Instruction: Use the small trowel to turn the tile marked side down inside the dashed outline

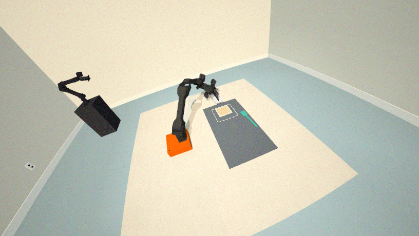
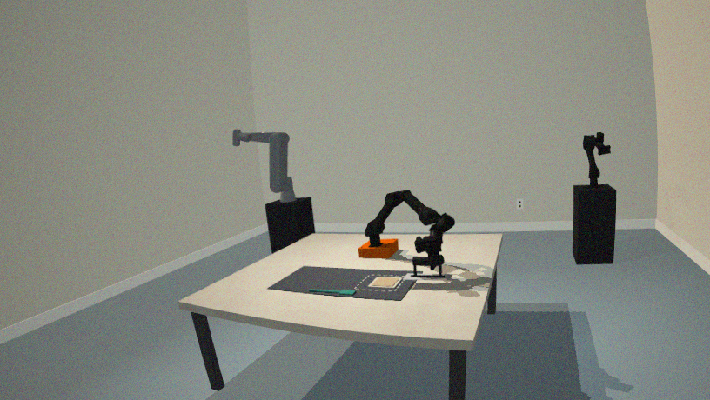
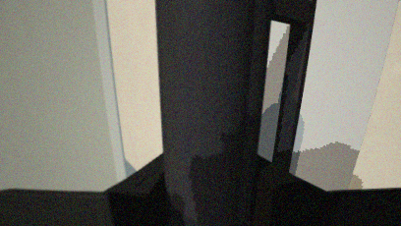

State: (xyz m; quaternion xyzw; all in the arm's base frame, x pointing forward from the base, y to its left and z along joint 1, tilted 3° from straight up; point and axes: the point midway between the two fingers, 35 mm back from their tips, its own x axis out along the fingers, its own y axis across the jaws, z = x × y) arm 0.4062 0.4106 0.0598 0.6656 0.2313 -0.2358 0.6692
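The tile [image 1: 224,111] [image 2: 385,282], beige with a paler rim, lies flat inside the dashed outline [image 1: 218,121] [image 2: 398,276]. Its marks cannot be made out. My gripper [image 1: 216,96] [image 2: 433,262] [image 3: 207,152] is shut on the black handle [image 3: 206,88] of a trowel, low beside the mat's short edge near the tile. The trowel's flat pale blade [image 1: 216,100] [image 3: 344,88] is below the handle and looks near level. Whether it touches the table is hidden. A teal flat-bladed tool [image 1: 243,113] [image 2: 345,292] lies on the mat beside the outline.
The dark grey mat [image 1: 243,146] [image 2: 293,280] lies on the pale table [image 1: 164,187] [image 2: 238,303]. The orange arm base [image 1: 178,146] [image 2: 378,249] stands beside the mat. Other arms on black stands are beyond the table.
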